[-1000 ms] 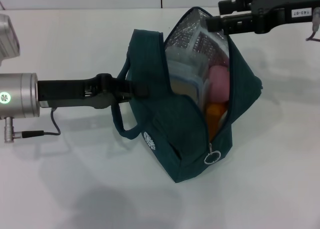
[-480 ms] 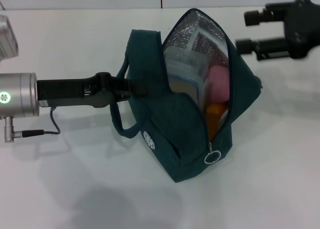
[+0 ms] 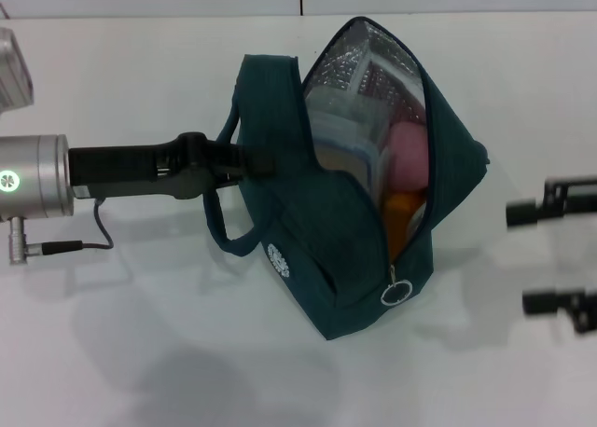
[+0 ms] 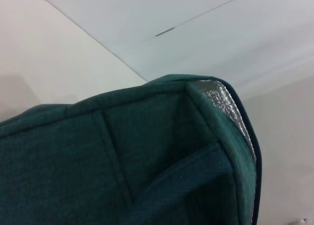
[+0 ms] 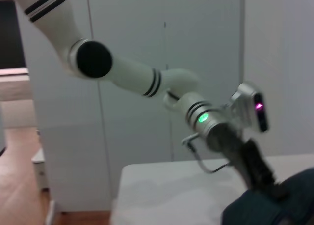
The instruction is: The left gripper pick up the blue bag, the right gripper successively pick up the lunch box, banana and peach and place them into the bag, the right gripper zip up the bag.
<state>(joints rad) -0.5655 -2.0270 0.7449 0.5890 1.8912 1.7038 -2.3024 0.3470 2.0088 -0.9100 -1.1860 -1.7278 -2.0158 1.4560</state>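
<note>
The right gripper (image 3: 552, 256), fingers apart and empty, has moved from the bag's far top to the bag's right, clear of it. The blue bag (image 3: 350, 231), held by the clamped left gripper (image 3: 244, 163), contains all 3 items.

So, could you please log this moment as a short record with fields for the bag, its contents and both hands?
bag: blue bag held up off the table, mouth unzipped
zip pull: ring at the low end of the opening
contents: lunch box, peach, banana inside
left hand: gripping the bag's side by the handle
right hand: open, apart from the bag on its right
</note>
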